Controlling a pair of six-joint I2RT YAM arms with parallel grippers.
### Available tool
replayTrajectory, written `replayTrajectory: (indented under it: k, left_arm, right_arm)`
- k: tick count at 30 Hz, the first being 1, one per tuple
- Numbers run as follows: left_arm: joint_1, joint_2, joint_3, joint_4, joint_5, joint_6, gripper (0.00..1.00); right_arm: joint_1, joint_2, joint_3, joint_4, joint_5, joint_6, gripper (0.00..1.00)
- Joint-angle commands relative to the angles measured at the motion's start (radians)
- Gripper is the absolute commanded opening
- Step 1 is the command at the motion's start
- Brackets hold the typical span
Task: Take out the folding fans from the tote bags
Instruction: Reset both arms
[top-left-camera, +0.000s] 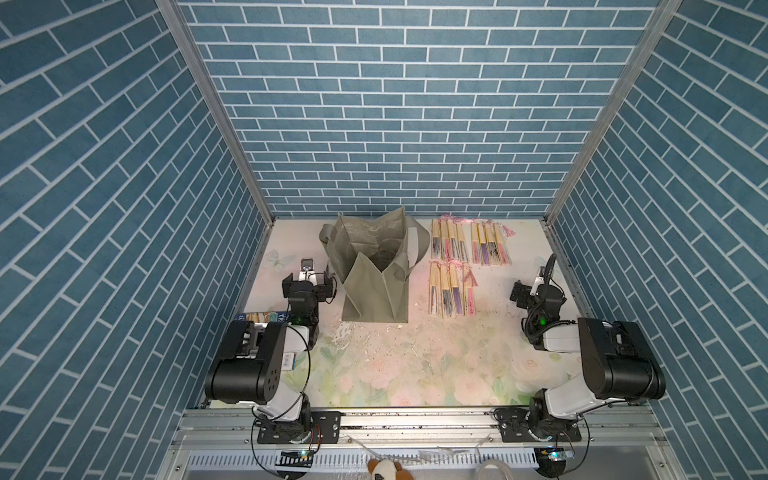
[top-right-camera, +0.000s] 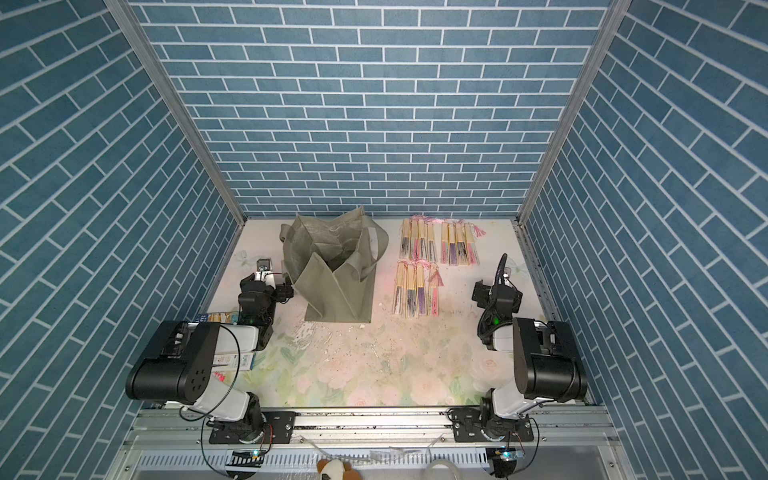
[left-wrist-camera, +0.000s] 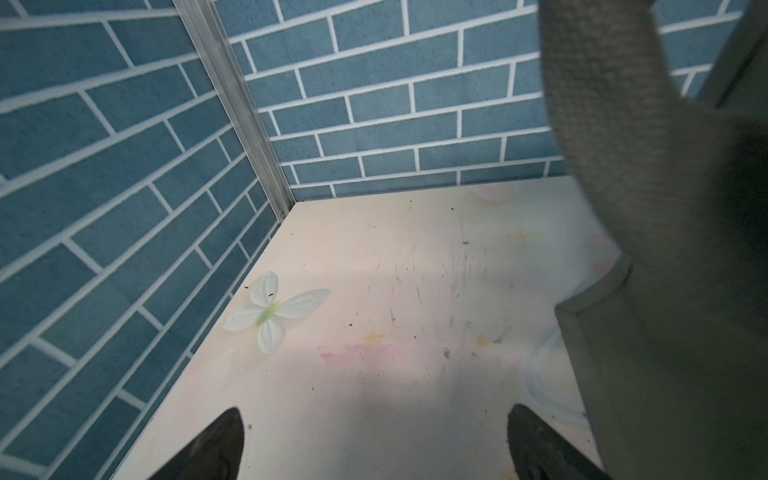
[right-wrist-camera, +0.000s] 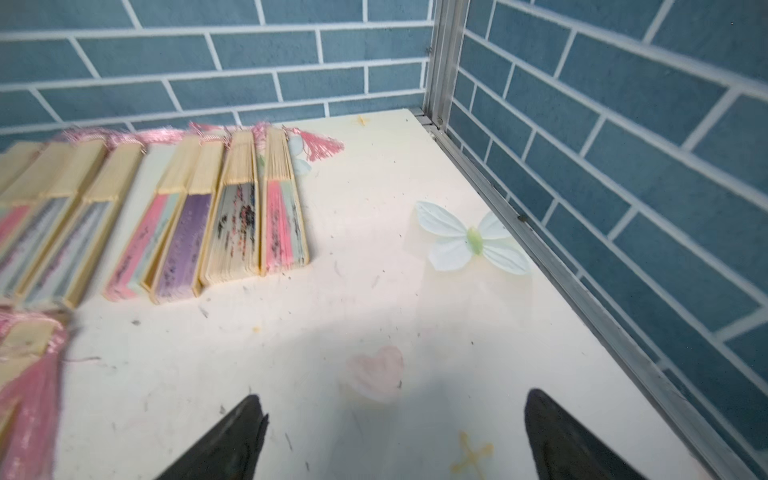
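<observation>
Both arms were tucked low at opposite sides of the table (top-left-camera: 415, 365), elbows back. The left gripper (left-wrist-camera: 376, 415) sat just beside the tote bag (top-left-camera: 376, 291), jaws spread wide, holding nothing. The right gripper (right-wrist-camera: 395, 399) was the same, gaping and empty, near the folding fans (top-left-camera: 451, 247), which lay in rows to the bag's right.

Tabletop (top-left-camera: 415, 374): pale floral print, scuffed, flecked with white crumbs. Grey-green tote bag (top-left-camera: 374, 291) stood upright just beside left pincer (left-wrist-camera: 374, 419), on side toward right pincer (right-wrist-camera: 392, 407). Folding fans (top-left-camera: 451, 243) laid flat in three clusters between bag and right pincer. Blue book (top-left-camera: 270, 316) seen behind left pincer, partly hidden under arm.
</observation>
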Motion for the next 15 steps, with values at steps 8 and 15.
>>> replayTrajectory:
  k: [8, 15]
  left_arm:
    - [0.006, -0.004, -0.007, -0.088, 0.072, -0.028, 0.99]
    - [-0.001, -0.008, -0.022, -0.068, 0.064, -0.023, 1.0]
  right_arm:
    - [-0.001, 0.006, 0.023, -0.023, -0.099, -0.036, 0.99]
    - [0.016, -0.006, -0.003, 0.016, -0.074, -0.051, 0.99]
